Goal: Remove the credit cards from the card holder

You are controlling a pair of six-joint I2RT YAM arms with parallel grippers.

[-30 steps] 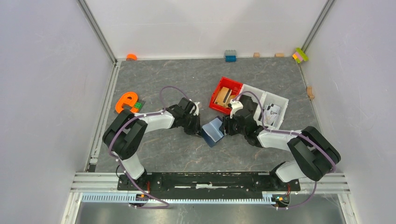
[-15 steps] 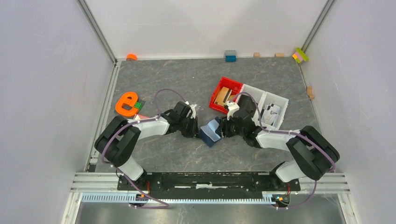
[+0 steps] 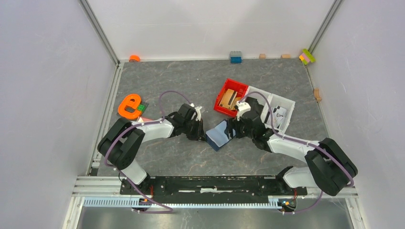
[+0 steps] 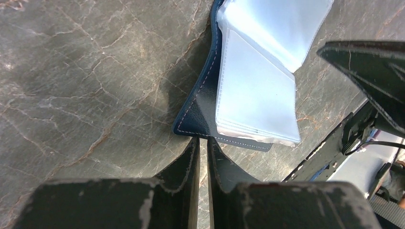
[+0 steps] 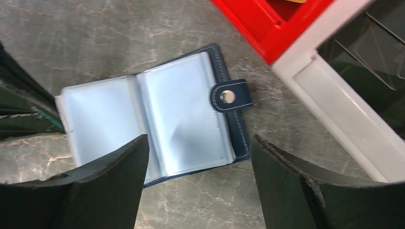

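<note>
The card holder (image 3: 220, 135) is a navy wallet lying open on the table between my two grippers, with its light blue pockets facing up. It also shows in the left wrist view (image 4: 258, 95) and the right wrist view (image 5: 157, 119), its snap tab (image 5: 230, 95) on the right side. No credit cards are visible; the pockets look pale and plain. My left gripper (image 3: 203, 135) is shut, and its tips (image 4: 202, 139) touch the wallet's navy cover edge. My right gripper (image 3: 230, 130) is open and empty, hovering over the wallet's near edge (image 5: 199, 140).
A red tray (image 3: 237, 83) holding tan wooden blocks and a white divided tray (image 3: 282, 99) stand just behind the right gripper; both show in the right wrist view (image 5: 258, 28) (image 5: 344, 109). An orange letter e (image 3: 129, 105) lies at the left. Small bricks line the back wall.
The wallet was half folded and raised between the grippers half a second ago; now it lies spread open. The right arm has drawn back to the right. The left gripper stays at the wallet's edge.
</note>
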